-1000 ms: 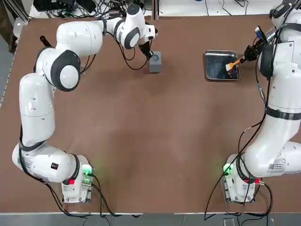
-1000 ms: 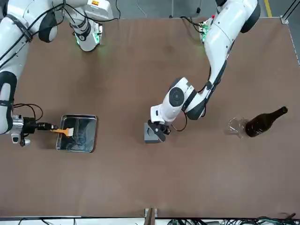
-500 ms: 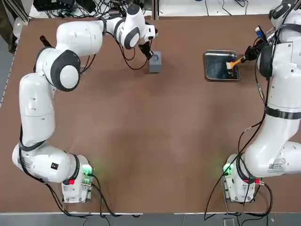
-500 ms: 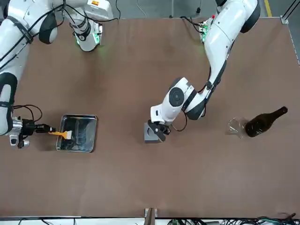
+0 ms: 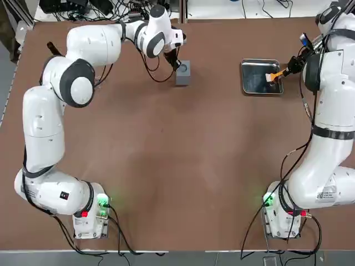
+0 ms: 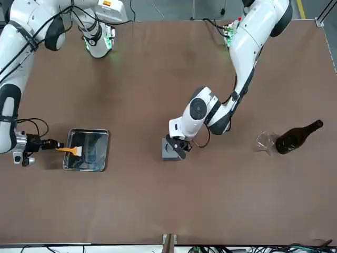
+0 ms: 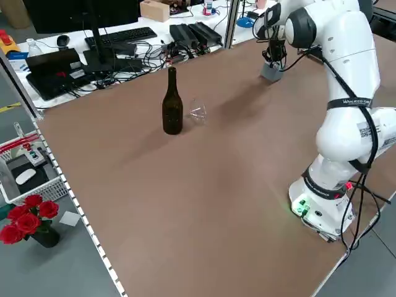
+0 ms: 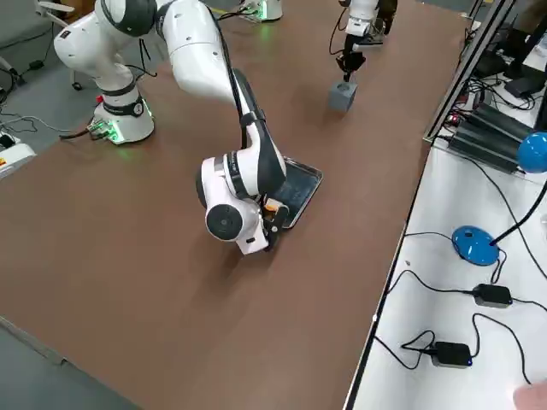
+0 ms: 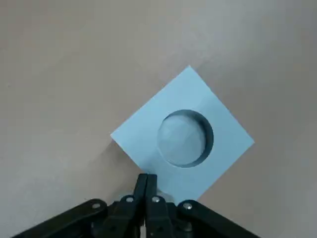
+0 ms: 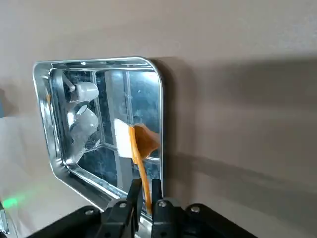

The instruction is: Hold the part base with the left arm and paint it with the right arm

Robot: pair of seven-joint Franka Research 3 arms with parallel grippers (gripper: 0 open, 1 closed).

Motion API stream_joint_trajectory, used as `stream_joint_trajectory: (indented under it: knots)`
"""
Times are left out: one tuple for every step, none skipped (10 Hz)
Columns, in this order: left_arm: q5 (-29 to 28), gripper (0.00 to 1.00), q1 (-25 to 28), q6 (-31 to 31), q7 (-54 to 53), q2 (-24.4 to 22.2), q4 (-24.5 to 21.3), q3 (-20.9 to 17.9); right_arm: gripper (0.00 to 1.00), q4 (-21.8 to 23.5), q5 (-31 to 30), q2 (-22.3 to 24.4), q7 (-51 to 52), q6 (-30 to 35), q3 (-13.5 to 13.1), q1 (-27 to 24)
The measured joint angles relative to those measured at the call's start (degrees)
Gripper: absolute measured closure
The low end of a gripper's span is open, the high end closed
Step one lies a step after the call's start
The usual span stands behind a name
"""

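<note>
From where I stand, going along the brown desk from the robot's left to its right, first comes a dark brown bottle, upright, with a clear glass just beside it. Then the left arm reaches out over the desk to its tool, which is at the far part of the desk with its two fingers together. Their tips are at one edge of the part base, not in its hole, and I can't tell whether they touch it. The part base, a small grey block with a round hole in its top face, sits on the desk at the end of that arm, between the bottle and the shiny metal tray. The tray, a rectangle with rounded corners, rests flat further right, well apart from the block. At the far right, the right arm comes in to the tray's outer side, where its tool is clamped on the orange handle of a paintbrush. The brush slants out from the fingers, its pale bristles above the tray; I can't tell whether they touch its floor.
</note>
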State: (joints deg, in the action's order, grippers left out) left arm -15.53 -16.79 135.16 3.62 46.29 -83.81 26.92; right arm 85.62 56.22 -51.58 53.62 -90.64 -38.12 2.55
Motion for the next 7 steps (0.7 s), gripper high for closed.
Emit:
stream_joint_trajectory:
  knots:
    - [0.0,0.95,0.0,0.0,0.0,0.0,0.0,0.0,0.86,0.0,0.0,0.0,0.0,0.0,0.0,0.0]
    - [0.0,0.95,0.0,0.0,0.0,0.0,0.0,0.0,0.83,0.0,0.0,0.0,0.0,-0.1,0.0,0.0]
    - [0.0,0.95,0.0,0.0,0.0,0.0,0.0,0.0,0.82,0.0,0.0,0.0,0.0,-0.3,0.0,0.0]
    - [0.0,0.95,0.0,0.0,0.0,0.0,0.0,0.0,0.81,0.0,0.0,-0.1,0.0,-0.5,0.0,0.0]
    - [0.0,0.95,0.0,0.0,0.1,0.0,0.0,0.0,0.79,0.0,0.0,-0.1,0.0,-0.8,0.0,0.0]
    - [0.0,0.95,0.0,0.0,0.1,0.0,0.0,0.0,0.77,0.0,0.0,-0.1,0.0,-1.1,-0.1,0.0]
    - [0.0,0.95,0.0,0.0,0.1,0.0,0.0,0.0,0.76,0.0,0.0,-0.1,0.0,-1.2,-0.2,0.0]
